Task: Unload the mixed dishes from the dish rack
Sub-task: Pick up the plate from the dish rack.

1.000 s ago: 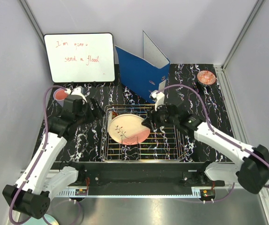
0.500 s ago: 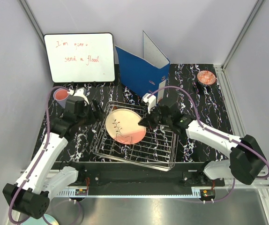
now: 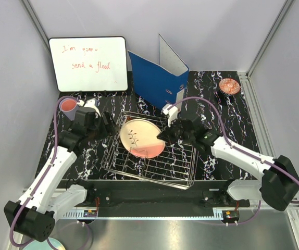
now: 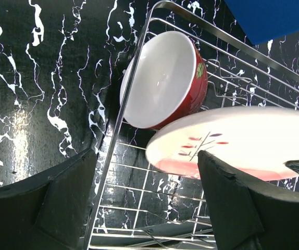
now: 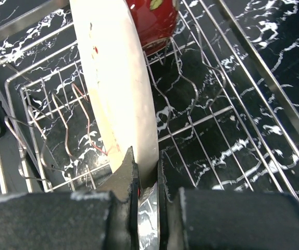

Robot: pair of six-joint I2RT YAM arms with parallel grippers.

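Note:
My right gripper (image 3: 163, 136) (image 5: 145, 156) is shut on the right edge of the cream-and-pink plate (image 3: 141, 138) (image 5: 115, 83), which is tilted over the dish rack (image 3: 160, 166) (image 5: 274, 83). A red bowl (image 4: 162, 80) (image 5: 152, 18) lies on its side in the rack's far left corner, behind the plate (image 4: 243, 140). At the rack's left rim (image 4: 124, 112) my left gripper (image 3: 107, 124) (image 4: 147, 203) stands open, the rim wire running between its fingers. A pink cup (image 3: 67, 107) stands on the table at far left. A small red-patterned bowl (image 3: 229, 86) sits at the back right.
A blue ring binder (image 3: 157, 78) stands open just behind the rack. A whiteboard (image 3: 88, 63) leans at the back left. The rack sits skewed on the black marbled table, near the front edge.
My right gripper has shut on the plate's edge. The rack has shifted left and turned askew. The left gripper stays open beside the rim.

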